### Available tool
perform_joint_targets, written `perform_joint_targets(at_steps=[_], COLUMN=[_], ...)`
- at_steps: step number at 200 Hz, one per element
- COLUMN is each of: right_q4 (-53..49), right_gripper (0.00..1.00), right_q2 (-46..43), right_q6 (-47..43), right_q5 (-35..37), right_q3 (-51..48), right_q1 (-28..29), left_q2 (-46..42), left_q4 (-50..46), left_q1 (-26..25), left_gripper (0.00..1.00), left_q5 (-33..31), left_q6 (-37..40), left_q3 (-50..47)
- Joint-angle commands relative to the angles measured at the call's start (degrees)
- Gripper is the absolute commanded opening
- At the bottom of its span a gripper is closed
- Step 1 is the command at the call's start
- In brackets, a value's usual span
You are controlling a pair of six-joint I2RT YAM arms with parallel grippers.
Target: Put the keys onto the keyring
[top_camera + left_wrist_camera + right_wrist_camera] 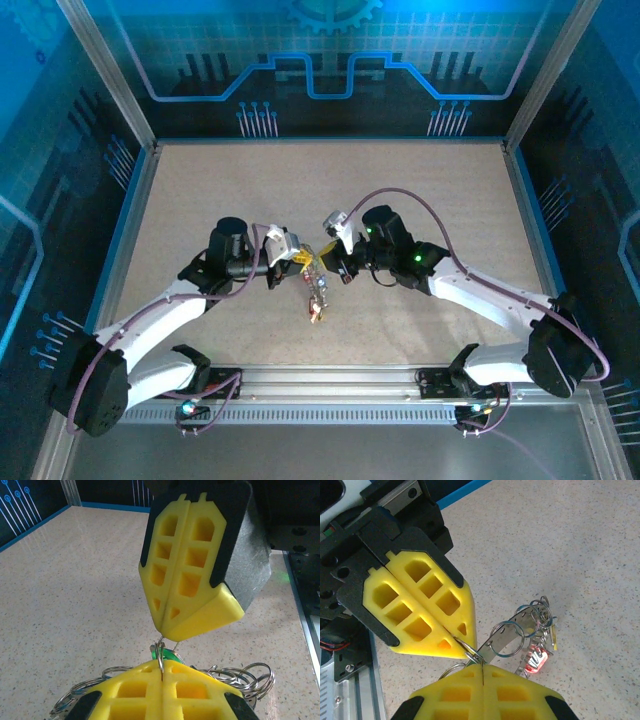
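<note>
- Right wrist: R gripper (482, 669) and L gripper (463, 644) are both fully closed, tips meeting, pinching keyring (507, 632) at top.
- Its keys (536, 661) hang beneath, over table (580, 540).
- Expect light, stiff, slippery wire; grip edge-on.

The keyring (500, 639), a silvery loop, is pinched at its upper end between the closed tips of the left gripper (466, 647) and the right gripper (482, 669), near mid-table. The keys (535, 657) bunch along it on small split rings, with red, yellow and green tags.
</note>
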Motion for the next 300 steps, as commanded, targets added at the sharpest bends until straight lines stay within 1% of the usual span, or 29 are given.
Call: perform_joint_targets(at_steps=[1,27,33,81,132,193,226,255,257,300], right_q4=[2.25,2.16,2.14,2.99,5.86,5.79,5.85,6.94,7.03,8.20], right_gripper=[0.00,0.00,0.00,0.00,0.00,0.00,0.00,0.00,0.00,0.00], right_q2=[-2.16,-3.10,-3.21,-5.45,-5.07,-2.76,-0.76,0.38,0.47,-0.46], right_q6=[1.47,2.06,2.03,2.28,2.47,2.43,2.73,3.89,3.96,4.88], right_q5=[0.54,1.40,1.34,1.43,-5.35,-7.52,-6.96,-6.59,-6.58,-4.75], right_q3=[-0.71,-0.74,-2.31,-4.08,-4.27,-2.45,-1.45,-1.41,-0.17,-0.45], right_q1=[-0.79,-1.84,-1.99,-3.17,-3.12,-1.76,-0.46,0.14,0.26,0.52], left_q2=[-1.69,-1.85,-1.85,-1.90,-1.60,-1.11,-0.98,-0.71,-0.64,-0.56], left_q4=[3.73,3.52,3.49,2.74,0.95,0.14,-0.02,-0.18,-0.19,-0.60], left_q1=[0.03,-0.01,0.03,0.03,0.04,0.06,0.00,-0.05,-0.05,-0.05], left_gripper=[0.00,0.00,0.00,0.00,0.00,0.00,0.00,0.00,0.00,0.00], left_q5=[4.75,4.67,4.58,3.34,0.24,-0.86,-0.85,0.42,0.45,0.94], left_q6=[1.10,1.52,1.64,2.20,2.31,2.26,2.17,2.43,2.42,2.70], left_q3=[-0.23,-0.20,-0.22,-0.23,0.30,0.73,0.83,0.91,0.91,1.02])
